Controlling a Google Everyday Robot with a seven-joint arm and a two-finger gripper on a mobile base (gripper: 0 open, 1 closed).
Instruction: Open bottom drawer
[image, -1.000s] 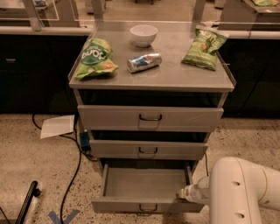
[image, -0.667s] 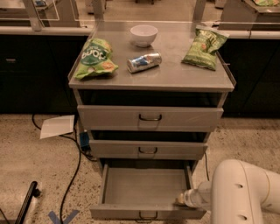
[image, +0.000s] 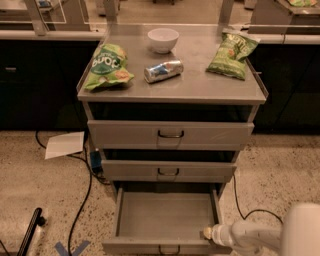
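The bottom drawer (image: 167, 216) of the grey metal cabinet stands pulled out toward me, and its inside looks empty. Its small dark loop handle (image: 169, 249) shows at the lower edge of the view. My gripper (image: 207, 232) is at the drawer's front right corner, at the end of my white arm (image: 250, 234), which comes in from the lower right. It is at the drawer's right side wall; I cannot tell whether it touches the wall. The middle drawer (image: 168, 170) and the wider top drawer (image: 170, 134) above it are pushed in.
On the cabinet top (image: 195, 87) lie a white bowl (image: 163, 39), a tipped can (image: 163, 70) and two green chip bags (image: 107, 66) (image: 232, 54). On the floor at the left are a sheet of paper (image: 65, 144), a black cable (image: 86, 185) and a blue tape cross (image: 70, 248).
The bottom drawer has slid further out toward me. My gripper has moved the same way, staying at the drawer's front right corner.
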